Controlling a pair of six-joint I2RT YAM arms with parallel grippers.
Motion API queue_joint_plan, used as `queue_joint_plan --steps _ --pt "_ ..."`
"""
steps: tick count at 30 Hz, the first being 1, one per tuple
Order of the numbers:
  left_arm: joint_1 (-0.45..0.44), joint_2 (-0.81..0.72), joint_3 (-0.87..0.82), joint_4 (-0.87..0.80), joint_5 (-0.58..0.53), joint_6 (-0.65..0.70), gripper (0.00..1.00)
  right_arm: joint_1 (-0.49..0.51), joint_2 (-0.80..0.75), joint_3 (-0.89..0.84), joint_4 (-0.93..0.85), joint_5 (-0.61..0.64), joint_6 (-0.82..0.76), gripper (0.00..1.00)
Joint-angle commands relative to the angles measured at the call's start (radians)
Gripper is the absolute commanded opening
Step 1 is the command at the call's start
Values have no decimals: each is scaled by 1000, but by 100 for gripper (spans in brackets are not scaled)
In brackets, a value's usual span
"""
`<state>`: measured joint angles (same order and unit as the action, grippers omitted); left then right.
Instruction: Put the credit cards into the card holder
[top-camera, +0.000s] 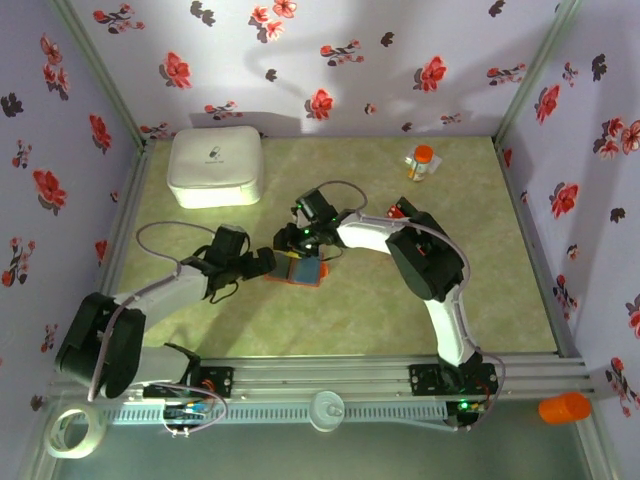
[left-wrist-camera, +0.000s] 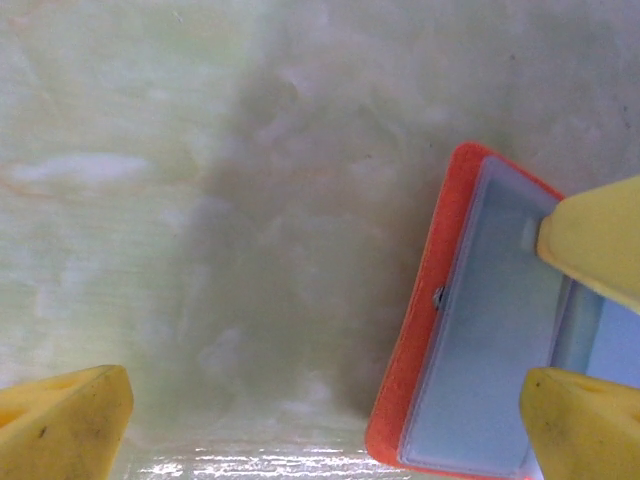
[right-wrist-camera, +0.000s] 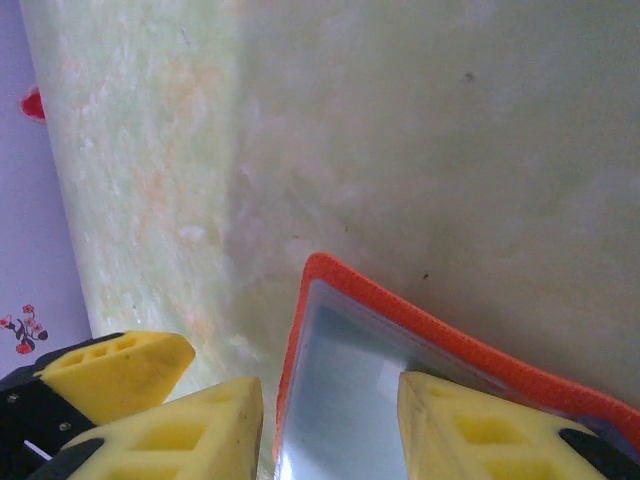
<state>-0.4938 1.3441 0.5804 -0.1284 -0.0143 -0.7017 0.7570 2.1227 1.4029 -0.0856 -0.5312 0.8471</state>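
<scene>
The card holder (top-camera: 301, 270) lies open on the table's middle, orange-red outside and blue-grey inside. No credit cards are in view. My left gripper (top-camera: 267, 263) stands wide open at the holder's left edge. In the left wrist view the left gripper (left-wrist-camera: 320, 430) has one fingertip over the card holder (left-wrist-camera: 480, 350) and the other over bare table. My right gripper (top-camera: 305, 250) comes down on the holder from behind. In the right wrist view the right gripper (right-wrist-camera: 330, 430) is partly open. One of its fingers (right-wrist-camera: 480, 430) rests on the card holder's (right-wrist-camera: 345, 390) blue-grey pocket, the other just off its orange edge.
A big white rounded box (top-camera: 215, 167) stands at the back left. A small orange-capped bottle (top-camera: 421, 163) is at the back right. Floral walls close three sides. A tape roll (top-camera: 75, 430) and an orange cup (top-camera: 565, 407) lie off the table's front.
</scene>
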Motion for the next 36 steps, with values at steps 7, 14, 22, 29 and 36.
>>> queue_joint_plan --steps 7,14,22,29,36 --pt "-23 73 45 16 -16 0 100 -16 -61 -13 -16 -4 -3 41" --pt "-28 62 47 7 -15 -1 100 -49 -67 5 -62 21 -39 41" --pt "-29 31 34 1 -16 -11 100 -68 29 119 -160 13 -98 42" --pt "-32 6 41 -10 -16 -15 100 -66 99 189 -172 -42 -98 42" --pt "-36 0 47 -11 -18 -20 100 -49 142 242 -210 -117 -127 41"
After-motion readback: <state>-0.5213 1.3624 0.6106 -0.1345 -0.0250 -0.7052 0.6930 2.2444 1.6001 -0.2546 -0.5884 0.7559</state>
